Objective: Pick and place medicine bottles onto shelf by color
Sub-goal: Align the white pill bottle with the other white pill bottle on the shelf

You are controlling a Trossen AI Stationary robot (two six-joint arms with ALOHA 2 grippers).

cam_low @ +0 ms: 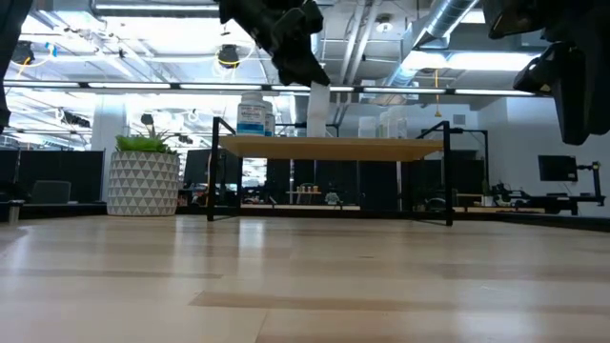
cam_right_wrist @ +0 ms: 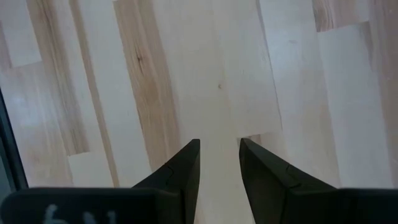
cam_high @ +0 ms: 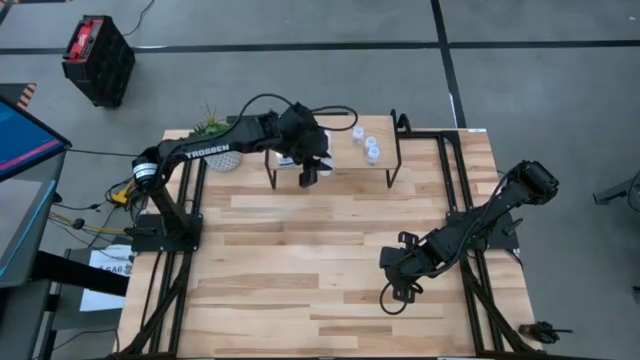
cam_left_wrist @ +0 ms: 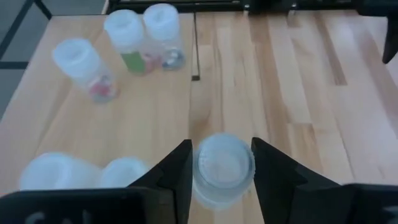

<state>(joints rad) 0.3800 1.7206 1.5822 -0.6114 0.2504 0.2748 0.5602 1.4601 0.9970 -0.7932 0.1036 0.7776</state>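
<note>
Right now your left gripper [cam_high: 309, 172] clamps a pale bottle [cam_left_wrist: 222, 169] at the near edge of the shelf [cam_high: 345, 162], upper centre of the high view; three bottles [cam_high: 367, 142] stand right of it. Your right gripper [cam_high: 400, 290] rests lower right, fingers slightly parted, holding nothing.

Clear bottle [cam_left_wrist: 222, 168] upright in left gripper [cam_left_wrist: 221, 163] — above shelf [cam_high: 345, 160] edge.
</note>
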